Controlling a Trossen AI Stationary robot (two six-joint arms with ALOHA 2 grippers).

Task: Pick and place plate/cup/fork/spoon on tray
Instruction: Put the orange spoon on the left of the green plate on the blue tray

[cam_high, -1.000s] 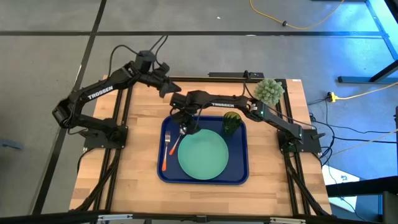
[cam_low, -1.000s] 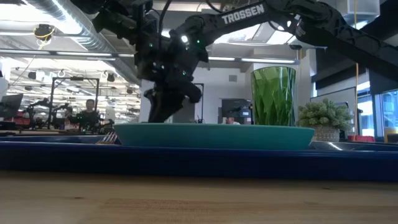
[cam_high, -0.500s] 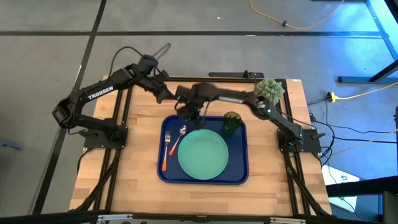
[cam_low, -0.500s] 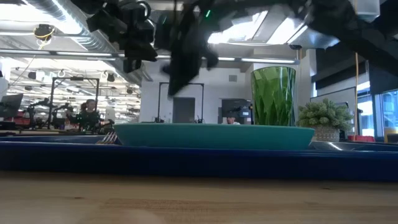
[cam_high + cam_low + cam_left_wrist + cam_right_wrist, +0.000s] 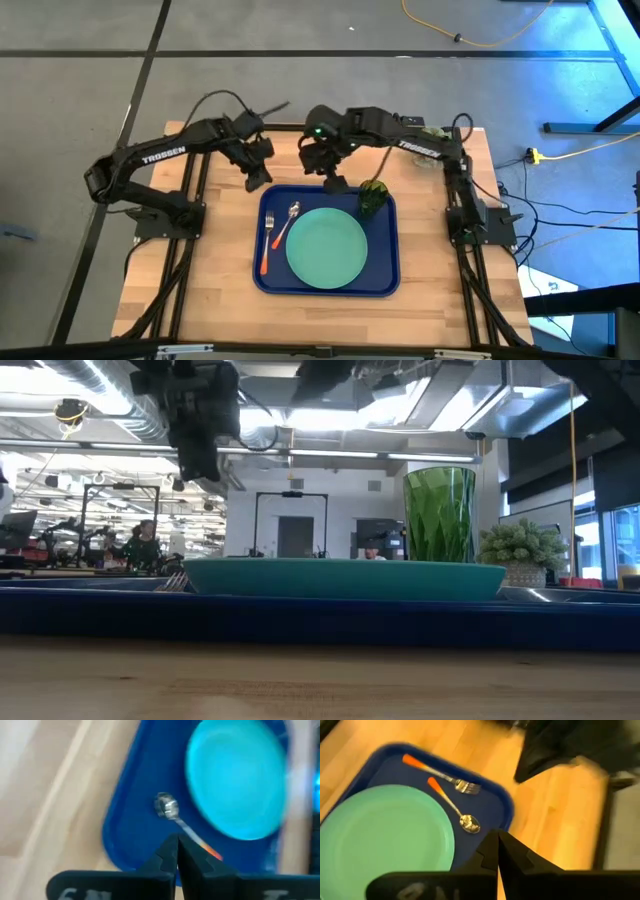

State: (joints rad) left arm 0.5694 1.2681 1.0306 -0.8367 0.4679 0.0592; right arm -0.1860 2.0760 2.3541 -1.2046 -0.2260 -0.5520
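The blue tray (image 5: 327, 283) sits mid-table, and everything is on it. The green plate (image 5: 326, 247) fills the middle. The dark green cup (image 5: 373, 197) stands upright at the far right corner, just beside the plate's rim. Left of the plate lie the fork (image 5: 268, 240) and the spoon (image 5: 284, 222), orange handles toward the near side, the spoon's bowl just off the plate's far left edge.

Both arms hang over the far edge of the tray. The left gripper (image 5: 256, 177) hovers above the bare wood at the far left corner, jaws together, nothing in them. The right gripper (image 5: 333, 181) hovers just beyond the tray's far rim, jaws together too, empty.

To my eye the left gripper is coming down toward the spoon and fork, while the right arm is getting clear. Clear the right arm well by lifting straight up first, then swinging outward. The right arm's links pass close by the cup, so it wants height before any sideways move, or that cup tips.
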